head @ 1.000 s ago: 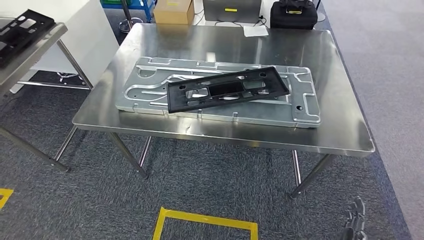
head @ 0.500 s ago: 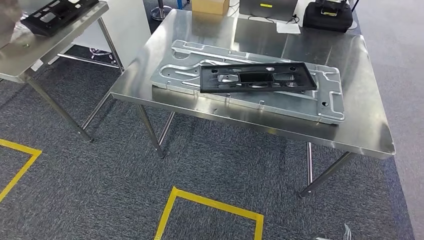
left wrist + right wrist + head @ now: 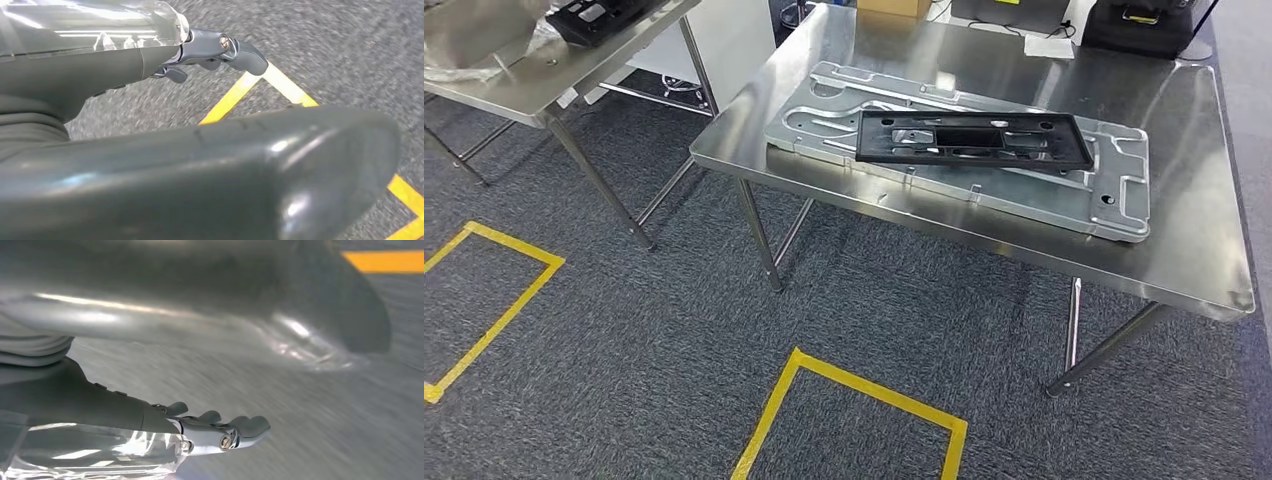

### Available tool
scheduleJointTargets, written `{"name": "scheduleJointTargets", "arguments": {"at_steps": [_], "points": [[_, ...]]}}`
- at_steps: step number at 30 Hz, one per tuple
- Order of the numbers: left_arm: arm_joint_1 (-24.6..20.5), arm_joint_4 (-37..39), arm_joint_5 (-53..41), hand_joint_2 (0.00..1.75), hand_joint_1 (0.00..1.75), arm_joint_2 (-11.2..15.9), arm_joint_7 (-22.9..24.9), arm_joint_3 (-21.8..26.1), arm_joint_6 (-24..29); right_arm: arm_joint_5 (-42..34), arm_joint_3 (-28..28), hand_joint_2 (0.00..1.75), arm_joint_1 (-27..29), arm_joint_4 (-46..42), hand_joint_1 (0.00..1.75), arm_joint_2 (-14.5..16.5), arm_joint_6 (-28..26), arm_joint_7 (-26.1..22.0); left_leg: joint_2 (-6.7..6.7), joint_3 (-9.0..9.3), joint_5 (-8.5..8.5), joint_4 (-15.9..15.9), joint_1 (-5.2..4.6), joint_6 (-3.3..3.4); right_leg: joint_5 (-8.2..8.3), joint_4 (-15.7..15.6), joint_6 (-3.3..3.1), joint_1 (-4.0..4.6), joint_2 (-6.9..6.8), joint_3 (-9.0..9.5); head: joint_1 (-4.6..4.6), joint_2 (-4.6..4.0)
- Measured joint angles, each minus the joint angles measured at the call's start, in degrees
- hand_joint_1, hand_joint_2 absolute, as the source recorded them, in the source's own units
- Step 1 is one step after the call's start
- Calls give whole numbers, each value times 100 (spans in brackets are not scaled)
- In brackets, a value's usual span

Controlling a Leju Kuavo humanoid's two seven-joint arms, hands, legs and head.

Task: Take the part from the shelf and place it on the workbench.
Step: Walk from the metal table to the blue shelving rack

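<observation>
A black plastic frame part lies flat on top of a larger silver stamped metal plate, and both rest on the stainless steel workbench at the right of the head view. The part sits slightly askew to the plate, its long side running roughly along the plate's length. Beyond the plate, at the far edge of the workbench, there is a sheet of white paper, a black case with a yellow mark on its top (no writing can be read on it), and the corner of a cardboard box. At upper left stands a second steel table carrying another black part and some crumpled clear plastic. Yellow tape outlines mark the grey carpet. In the left wrist view the left hand hangs over the carpet near a yellow tape line, fingers loosely extended and holding nothing. In the right wrist view the right hand is likewise empty, its fingers stretched out side by side above blurred floor.
</observation>
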Motion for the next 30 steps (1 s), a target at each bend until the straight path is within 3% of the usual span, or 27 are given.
{"name": "scheduleJointTargets", "arguments": {"at_steps": [2,3,4,5,7,9,10,12,14,16,18,19,20,21,23,25,27,29,30], "points": [[-10,0,-28,0,0,0,13,-2,0,54,-189,0,-82,363,0,-33,210,382,108,-284,-430,781,23,-59,30,8,-36,22,-146,-54,-15,0],[-12,0,-44,0,0,0,21,-4,0,73,-269,0,-118,521,0,-48,328,530,126,-365,-534,1068,30,-77,39,17,-41,31,-221,-80,-14,0],[-9,0,-58,0,0,1,28,-7,0,85,-337,0,-156,657,0,-62,454,639,138,-343,-527,1153,34,-83,46,29,-42,39,-290,-102,-15,0],[-6,0,-74,0,0,3,33,-11,-1,96,-397,0,-196,785,0,-77,607,721,152,-198,-415,994,36,-76,49,41,-40,46,-353,-116,-15,0],[-9,-1,-108,0,0,15,41,-25,-8,125,-494,0,-279,1011,0,-108,971,832,276,336,-133,172,18,-13,50,60,-33,65,-461,-122,-14,1],[-28,-2,-143,0,0,34,48,-40,-19,182,-547,0,-342,1176,0,-138,1259,864,443,710,-27,-468,-39,70,57,69,5,86,-557,-126,-11,1],[-35,-3,-157,0,0,41,51,-46,-22,213,-558,0,-367,1232,0,-153,1346,843,483,751,-50,-573,-69,105,65,70,33,92,-602,-130,-11,1],[-28,-2,-173,0,0,51,60,-55,-23,269,-566,0,-419,1307,0,-185,1443,744,415,729,-10,-631,-66,178,67,73,102,95,-662,-126,-11,2],[-18,-2,-189,0,0,59,75,-65,-20,320,-571,0,-454,1353,0,-229,1494,585,332,720,56,-711,-26,257,-76,244,170,86,-453,-199,-4,1],[-36,-2,-198,0,0,65,93,-74,-10,367,-575,0,-460,1388,0,-277,1520,413,251,687,110,-745,-14,314,-444,845,209,64,-160,-484,4,1],[-50,-2,-202,0,0,70,109,-78,-3,412,-579,0,-459,1415,0,-318,1529,269,143,628,139,-728,-20,331,-729,1544,234,44,-83,-819,3,0],[-48,-2,-203,0,0,72,115,-78,-1,431,-583,0,-459,1425,0,-338,1529,224,79,606,148,-710,-18,327,-711,1667,247,32,-77,-876,3,1],[-44,-2,-205,0,0,72,122,-79,2,446,-592,0,-461,1433,0,-354,1529,196,10,587,152,-682,-14,318,-577,1563,257,18,-70,-823,3,1],[-41,-2,-206,0,0,72,126,-79,6,460,-604,0,-463,1439,0,-366,1532,183,-62,567,149,-643,-7,304,-357,1242,263,-1,-37,-662,4,1],[-47,-2,-206,0,0,71,129,-79,14,490,-636,0,-464,1455,0,-380,1539,212,-189,505,129,-533,-3,257,-46,514,256,-31,157,-320,3,1],[-55,-2,-201,0,0,72,131,-80,19,525,-659,0,-476,1479,0,-385,1538,314,-275,428,128,-460,-11,186,5,236,218,-32,277,-219,-1,1],[-46,-3,-188,0,0,74,133,-81,30,549,-686,0,-496,1502,0,-384,1537,485,-344,379,157,-456,-4,110,33,231,149,-20,190,-241,-3,1],[-33,-4,-173,0,0,78,134,-81,43,566,-726,0,-499,1523,0,-381,1539,651,-232,302,68,-325,4,51,72,199,68,-31,74,-245,-15,1],[-36,-4,-166,0,0,80,134,-81,48,574,-751,0,-496,1534,0,-379,1540,717,-121,200,-75,-105,9,26,87,184,35,-41,5,-252,-24,1]]}}
